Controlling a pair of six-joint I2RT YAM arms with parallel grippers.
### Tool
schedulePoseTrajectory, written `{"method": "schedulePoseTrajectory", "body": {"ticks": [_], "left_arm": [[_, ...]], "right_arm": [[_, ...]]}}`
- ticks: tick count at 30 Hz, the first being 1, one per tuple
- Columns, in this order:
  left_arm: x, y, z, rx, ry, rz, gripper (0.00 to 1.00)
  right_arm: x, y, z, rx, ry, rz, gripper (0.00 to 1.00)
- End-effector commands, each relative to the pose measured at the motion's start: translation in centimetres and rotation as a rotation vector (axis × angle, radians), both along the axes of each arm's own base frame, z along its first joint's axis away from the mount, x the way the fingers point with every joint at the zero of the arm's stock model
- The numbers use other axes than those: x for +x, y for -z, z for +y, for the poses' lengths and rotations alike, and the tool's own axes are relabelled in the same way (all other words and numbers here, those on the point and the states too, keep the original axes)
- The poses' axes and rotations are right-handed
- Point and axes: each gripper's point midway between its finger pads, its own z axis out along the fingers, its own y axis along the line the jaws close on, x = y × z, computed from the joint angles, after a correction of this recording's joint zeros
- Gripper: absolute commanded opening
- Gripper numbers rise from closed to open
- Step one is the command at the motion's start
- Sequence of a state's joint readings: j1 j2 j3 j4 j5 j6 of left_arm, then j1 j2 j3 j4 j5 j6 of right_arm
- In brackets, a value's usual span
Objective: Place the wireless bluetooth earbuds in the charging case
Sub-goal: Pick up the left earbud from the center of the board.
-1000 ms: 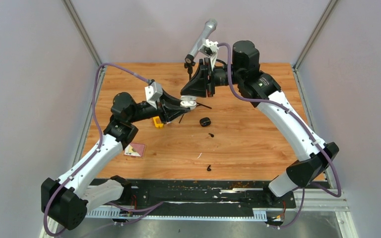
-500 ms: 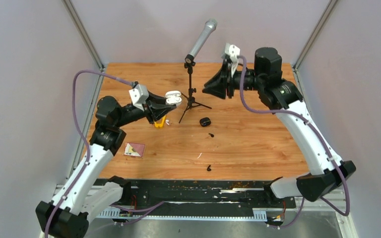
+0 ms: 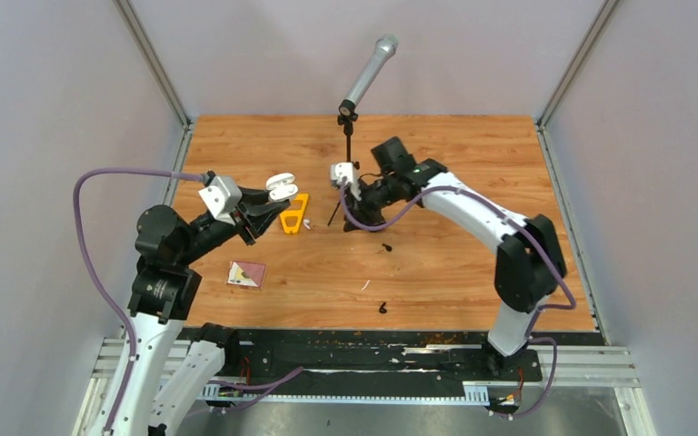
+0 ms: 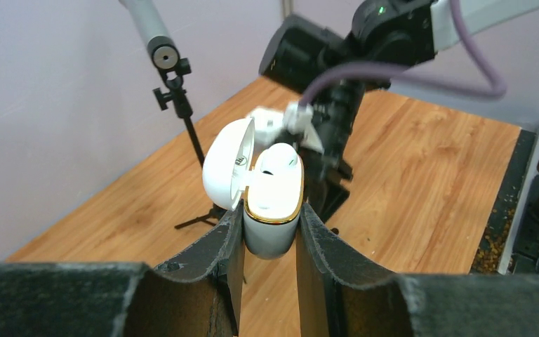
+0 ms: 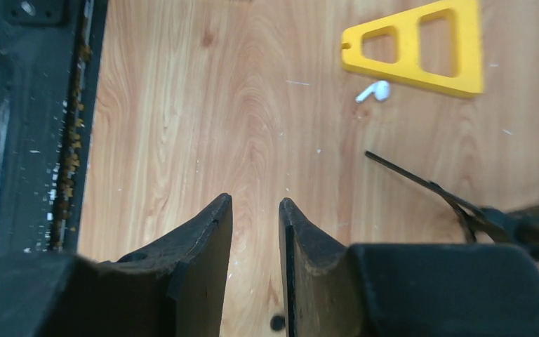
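The microphone stand (image 3: 348,159), yellow triangular frame (image 3: 295,214) and right arm (image 3: 473,204) crowd mid-table; the near table (image 3: 454,282) lies open around black earbuds (image 3: 383,308).

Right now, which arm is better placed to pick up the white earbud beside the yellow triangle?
Right. The right gripper is empty, jaws apart, with the white earbud beside the yellow triangle in its wrist view. The left gripper is shut on the open white charging case.

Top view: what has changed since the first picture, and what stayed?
The left gripper, shut on the open white case, pulled back left. The right gripper left the case and dropped beside the microphone stand, slightly open. Yellow triangle, card and black earbuds stayed.
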State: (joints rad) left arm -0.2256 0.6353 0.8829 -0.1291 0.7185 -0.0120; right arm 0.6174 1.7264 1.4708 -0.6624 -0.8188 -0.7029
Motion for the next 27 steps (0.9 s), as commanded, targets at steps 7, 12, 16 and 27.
{"method": "schedulePoseTrajectory", "body": {"ticks": [7,12,16,27], "left_arm": [[-0.1,-1.7,0.8,-0.045,-0.037,0.007,0.0],[0.1,-1.8,0.4,-0.058,-0.014,0.015,0.0],[0.4,-1.6,0.2,-0.065,-0.007,0.02,0.0],[0.4,-1.3,-0.1,-0.068,0.011,0.018,0.0]], "right_arm": [[5.4,5.2,8.7,-0.085,-0.01,-0.201,0.27],[8.0,8.2,10.9,-0.131,0.013,-0.246,0.28],[9.2,10.7,11.6,-0.176,-0.007,-0.262,0.3],[10.5,13.3,12.7,-0.217,-0.065,-0.252,0.27]]}}
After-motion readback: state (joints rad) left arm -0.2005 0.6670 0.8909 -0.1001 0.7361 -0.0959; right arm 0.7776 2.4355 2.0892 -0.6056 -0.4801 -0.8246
